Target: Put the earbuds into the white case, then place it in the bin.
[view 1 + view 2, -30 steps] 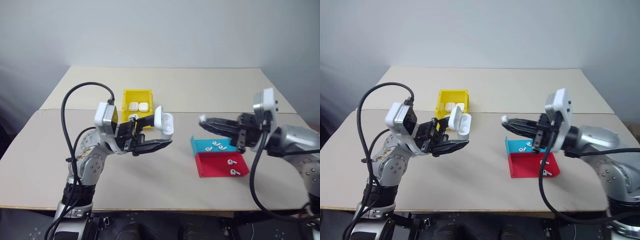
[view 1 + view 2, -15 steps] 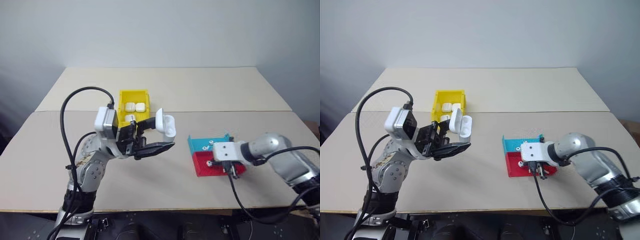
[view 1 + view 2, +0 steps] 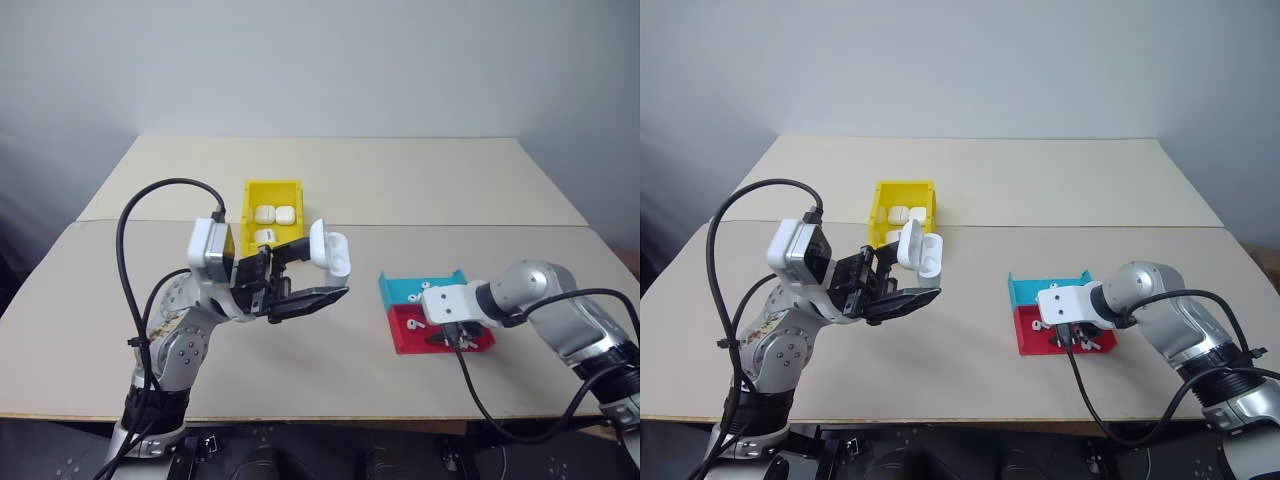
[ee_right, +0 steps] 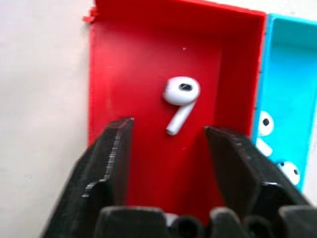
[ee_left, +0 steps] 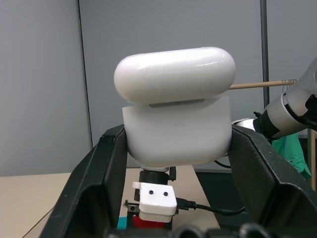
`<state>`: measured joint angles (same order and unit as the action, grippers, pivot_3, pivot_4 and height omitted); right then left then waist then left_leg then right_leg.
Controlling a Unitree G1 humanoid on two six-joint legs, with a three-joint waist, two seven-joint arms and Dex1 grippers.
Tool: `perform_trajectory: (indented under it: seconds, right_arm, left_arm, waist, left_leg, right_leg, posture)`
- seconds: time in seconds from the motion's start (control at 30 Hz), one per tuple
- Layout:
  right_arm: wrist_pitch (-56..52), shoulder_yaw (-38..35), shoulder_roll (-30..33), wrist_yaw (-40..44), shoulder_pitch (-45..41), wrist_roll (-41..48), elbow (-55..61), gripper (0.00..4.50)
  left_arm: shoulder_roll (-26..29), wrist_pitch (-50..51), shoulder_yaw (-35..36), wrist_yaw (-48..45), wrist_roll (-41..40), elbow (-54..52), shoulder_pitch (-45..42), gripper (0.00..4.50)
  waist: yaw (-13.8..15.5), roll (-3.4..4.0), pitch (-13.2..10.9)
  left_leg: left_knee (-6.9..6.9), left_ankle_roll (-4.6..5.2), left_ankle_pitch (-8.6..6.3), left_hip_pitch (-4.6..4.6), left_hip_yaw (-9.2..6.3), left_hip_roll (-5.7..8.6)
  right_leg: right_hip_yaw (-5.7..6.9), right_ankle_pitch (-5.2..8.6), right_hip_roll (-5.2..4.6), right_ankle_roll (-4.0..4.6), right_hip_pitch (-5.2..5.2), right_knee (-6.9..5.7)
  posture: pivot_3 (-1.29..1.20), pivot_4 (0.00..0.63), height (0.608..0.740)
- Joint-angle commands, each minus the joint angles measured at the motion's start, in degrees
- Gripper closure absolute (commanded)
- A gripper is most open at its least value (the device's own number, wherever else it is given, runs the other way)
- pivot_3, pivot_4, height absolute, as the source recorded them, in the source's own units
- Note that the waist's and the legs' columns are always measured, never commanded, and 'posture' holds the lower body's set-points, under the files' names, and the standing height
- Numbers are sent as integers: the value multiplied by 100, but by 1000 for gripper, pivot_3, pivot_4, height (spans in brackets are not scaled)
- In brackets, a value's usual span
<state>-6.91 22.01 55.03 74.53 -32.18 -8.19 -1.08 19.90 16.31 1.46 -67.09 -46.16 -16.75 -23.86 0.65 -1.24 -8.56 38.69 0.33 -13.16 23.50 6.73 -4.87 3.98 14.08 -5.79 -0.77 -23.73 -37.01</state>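
Two black fingers of the left gripper (image 5: 173, 163) clasp the white case (image 5: 176, 126), lid flipped up, above the table (image 3: 330, 330). Right gripper (image 4: 168, 148), fingers spread, points down into the red tray (image 4: 138, 59) with one earbud (image 4: 179, 101) lying between them. Yellow bin (image 3: 272, 190) holds three more cases.

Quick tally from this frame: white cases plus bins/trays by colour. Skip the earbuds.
white cases: 4 (1 in the left claw, 3 in the yellow bin)
yellow bin: 1
teal tray: 1
red tray: 1
Total: 7
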Motion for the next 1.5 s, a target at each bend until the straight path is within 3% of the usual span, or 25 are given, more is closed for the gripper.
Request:
perform_trajectory:
  seconds: [0.03, 0.27, 0.43, 1.23, 1.33, 1.5]
  right_arm:
    - [-138, -153, 47, 206, 54, 134, 121, 1741]
    - [-1001, -353, -187, 434, -288, 582, 369, 1741]
    - [-1300, -183, -349, 293, -421, 434, 324, 1741]
    - [-1450, -45, -489, 149, -262, 199, 256, 1741]
    - [-1399, -20, -473, 116, -222, 124, 253, 2314]
    - [-1559, -90, -528, 58, -156, 157, 360, 3882]
  left_arm:
    - [-29, -141, 28, 4, -37, -151, -22, 1735]
    - [-50, -191, -20, 15, 6, -136, -38, 1735]
    - [-63, -216, -39, 43, 11, -151, -11, 1735]
    - [-17, -207, -44, 110, 5, -263, 87, 1735]
    - [-20, -208, -45, 118, 3, -273, 91, 1735]
    - [-29, -197, -59, 164, 7, -298, 112, 1735]
  waist:
    - [-2, 0, 0]
    - [-7, 0, 0]
    - [-3, 0, 0]
    - [1, 0, 0]
    - [1, 0, 0]
    - [1, 0, 0]
  left_leg:
    - [-2, 0, 0, -5, -1, 0]
    - [-5, 0, 0, -1, -1, 0]
    - [-5, 0, -1, 0, -1, 0]
    - [-3, 0, 0, 26, 2, 1]
    - [-3, 0, 0, 26, 2, 1]
    - [-3, 0, 0, 25, 1, 1]
  right_leg:
    - [0, 0, 0, 0, 4, 1]
    - [0, 0, 0, 1, 1, 4]
    - [0, 0, 0, 1, 0, 3]
    - [-2, -1, -1, 1, -29, -1]
    - [-2, -1, -1, 1, -29, -1]
    - [-1, -1, 0, 1, -27, -1]
  posture:
    - [0, 150, 740]
    - [0, 150, 740]
    - [0, 150, 740]
    - [0, 150, 740]
    - [0, 150, 740]
    - [0, 150, 740]
